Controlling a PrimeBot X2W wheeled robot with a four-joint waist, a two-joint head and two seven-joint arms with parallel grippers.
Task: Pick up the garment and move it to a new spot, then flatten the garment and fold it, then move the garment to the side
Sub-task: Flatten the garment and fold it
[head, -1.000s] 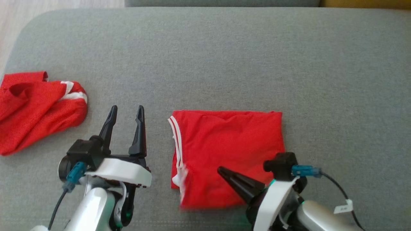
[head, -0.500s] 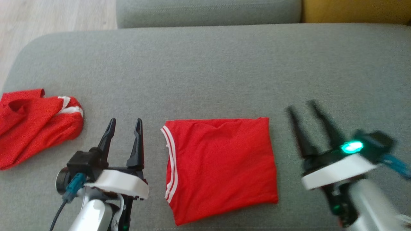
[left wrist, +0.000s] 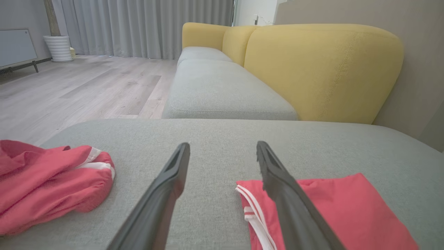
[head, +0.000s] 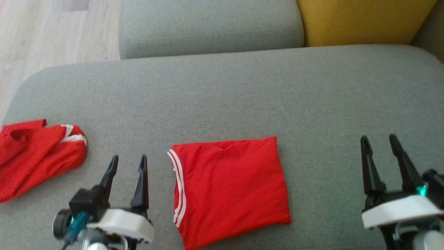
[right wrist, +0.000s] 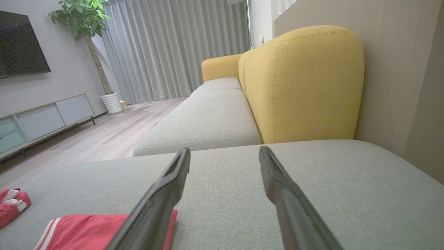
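Here: folded garment, flat on the cushion.
Your left end effector spread, beside its striped edge; right end effector spread, well apart; both empty.

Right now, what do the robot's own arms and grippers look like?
The left gripper has two long, black, tapering jaws on a black block, with a curved white wrist collar and a teal plug at its side. The right gripper has matching black jaws above a white collar, and a small green light glows just behind them.
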